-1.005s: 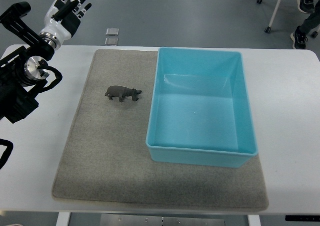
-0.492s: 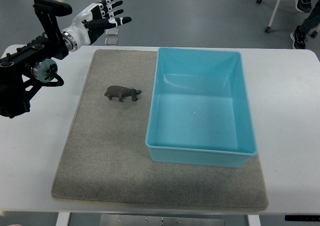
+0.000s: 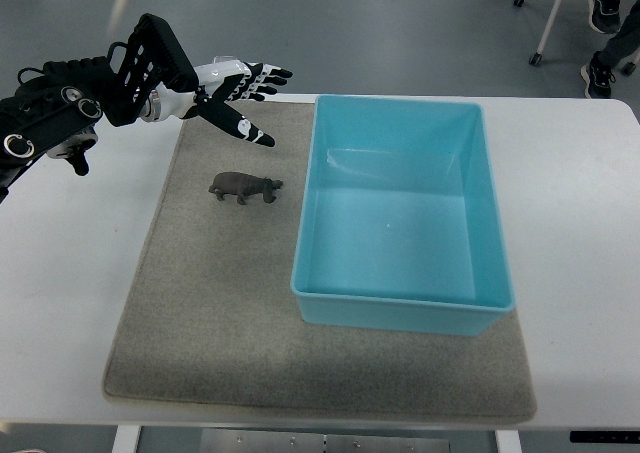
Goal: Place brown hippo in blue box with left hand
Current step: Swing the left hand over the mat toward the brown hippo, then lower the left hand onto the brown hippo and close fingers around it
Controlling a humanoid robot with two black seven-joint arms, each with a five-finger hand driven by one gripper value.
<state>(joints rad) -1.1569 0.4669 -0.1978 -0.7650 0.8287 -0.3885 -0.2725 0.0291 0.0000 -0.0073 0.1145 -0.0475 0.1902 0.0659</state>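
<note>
Here the left hand (image 3: 238,91) hovers with fingers spread wide and empty, above the far edge of the grey mat (image 3: 200,313).

Just nearer than the hand, but apart from it, the brown hippo (image 3: 245,186) stands on the mat's far-left part, close beside the left wall of the blue box (image 3: 402,311), snout toward it. The box sits on the mat's right side and holds nothing. By my reading the task has barely begun: the reach is under way, while the grasp, lift, carry over the wall and release all remain. The right hand is out of sight on this white desk (image 3: 580,223).
</note>
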